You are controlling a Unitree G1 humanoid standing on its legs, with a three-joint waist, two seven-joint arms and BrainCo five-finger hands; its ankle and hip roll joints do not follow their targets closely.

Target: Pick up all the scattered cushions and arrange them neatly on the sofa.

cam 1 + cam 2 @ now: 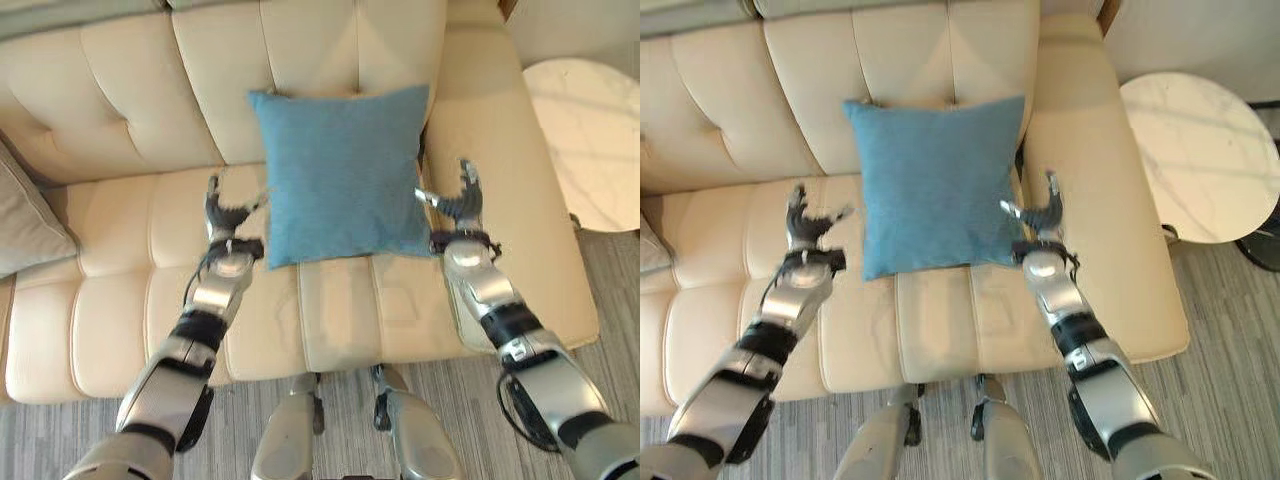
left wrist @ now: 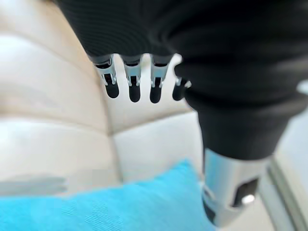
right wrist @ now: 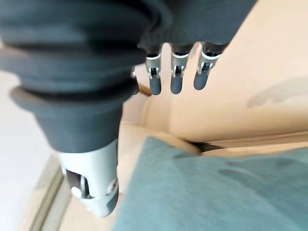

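Note:
A blue square cushion [image 1: 340,175] leans upright against the backrest of the cream sofa [image 1: 120,250], its lower edge on the seat. My left hand [image 1: 226,222] hovers just left of the cushion's lower corner, fingers straight and spread, holding nothing. My right hand [image 1: 459,205] is beside the cushion's lower right corner, also open and apart from it. The left wrist view shows the blue cushion [image 2: 110,207] past straight fingers [image 2: 134,86]; in the right wrist view the cushion [image 3: 207,192] lies below that hand's fingers [image 3: 175,79]. A grey cushion [image 1: 25,215] rests at the sofa's left end.
A round white marble side table [image 1: 590,140] stands to the right of the sofa. Grey striped carpet [image 1: 1230,350] lies in front of and beside the sofa. The sofa's right seat section [image 1: 500,120] extends toward the back.

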